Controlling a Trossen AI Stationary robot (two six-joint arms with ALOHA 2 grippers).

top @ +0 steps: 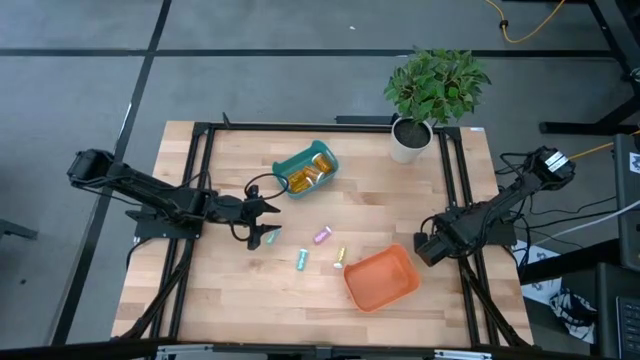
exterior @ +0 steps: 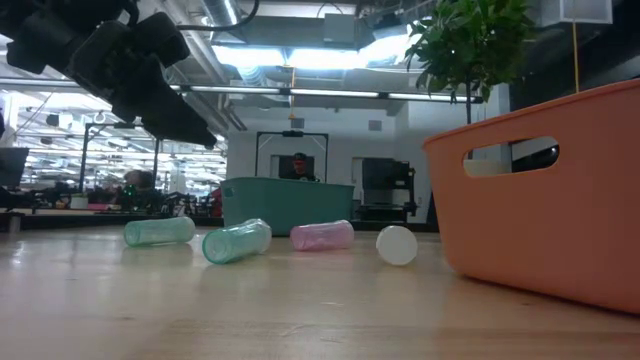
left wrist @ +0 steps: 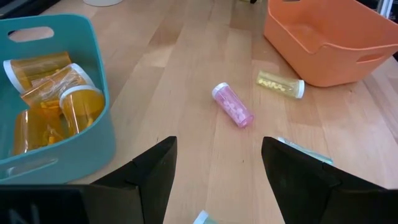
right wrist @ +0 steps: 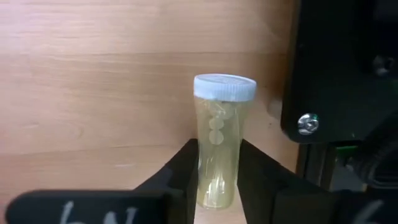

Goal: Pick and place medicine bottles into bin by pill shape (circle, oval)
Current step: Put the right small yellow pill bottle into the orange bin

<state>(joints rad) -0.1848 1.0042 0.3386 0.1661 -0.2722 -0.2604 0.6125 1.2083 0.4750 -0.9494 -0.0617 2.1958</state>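
Gripper on my right [right wrist: 217, 180] is squeezing a pale bottle [right wrist: 217, 143] with round pills, near the orange bin [top: 382, 280]. Next I'm dropping it there. Left gripper [left wrist: 214, 168] is hanging open over the surface.

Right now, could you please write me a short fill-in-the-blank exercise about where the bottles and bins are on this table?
1. The amber bottles lie inside the ____ bin.
2. The right claw is shut on a pale yellow bottle with a ____ cap.
3. The orange bin holds ____ bottles.
4. The pink bottle lies on its ____ on the table, ahead of the open left claw.

Missing words: teal; white; no; side
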